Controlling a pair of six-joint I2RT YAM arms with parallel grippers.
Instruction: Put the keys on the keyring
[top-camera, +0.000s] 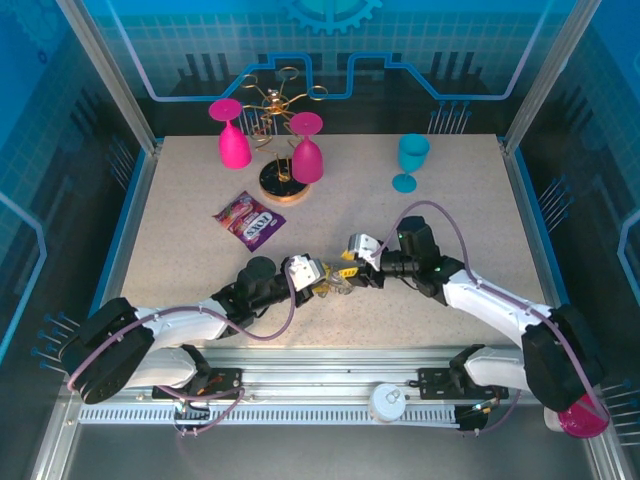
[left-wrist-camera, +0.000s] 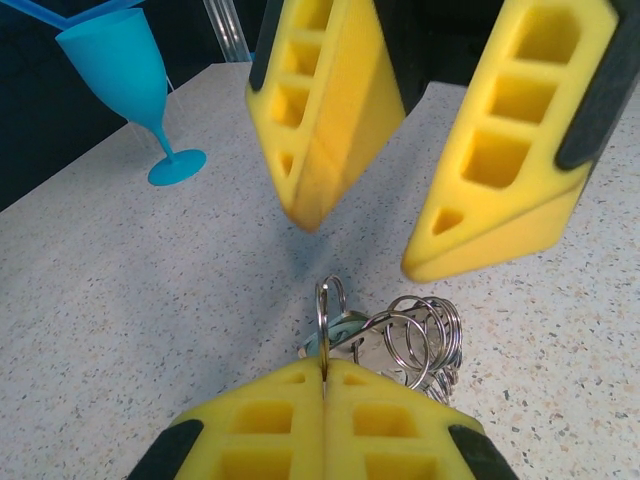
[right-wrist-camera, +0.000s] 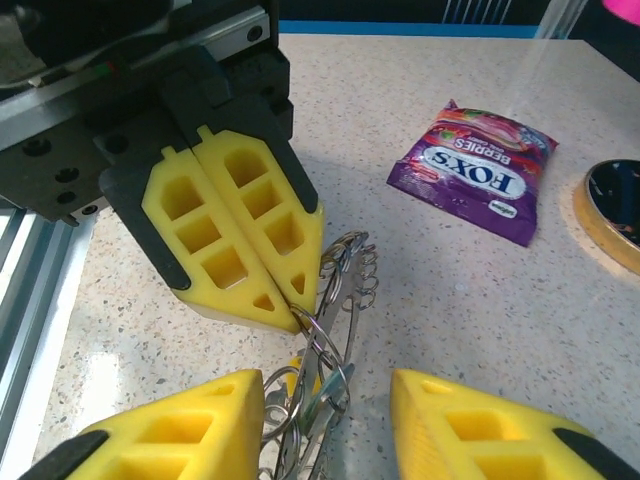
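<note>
The left gripper (left-wrist-camera: 325, 372) is seen closed, its two yellow foam fingers pressed flat together and clamped on one thin wire loop of the keyring (left-wrist-camera: 410, 335). The pinched loop is held upright at the fingertips, and the other loops are bunched just beside it, over the speckled table (top-camera: 200, 260). Whether the bunch rests on the surface cannot be told.

The right gripper (right-wrist-camera: 328, 385) is held facing the left one, jaws apart. In the right wrist view, the keyring is framed between its two fingers, with no contact to be seen on either side. The keys cannot be made out with certainty among the tangled wire.

Both grippers are met near the middle of the table, toward its near edge. A purple snack packet (right-wrist-camera: 480, 175) is laid well apart from them, farther back on the left. Behind it, a gold wire stand (top-camera: 283, 180) is flanked by two pink wine glasses (top-camera: 232, 140), and a teal wine glass (left-wrist-camera: 135, 90) is stood at the far right.
</note>
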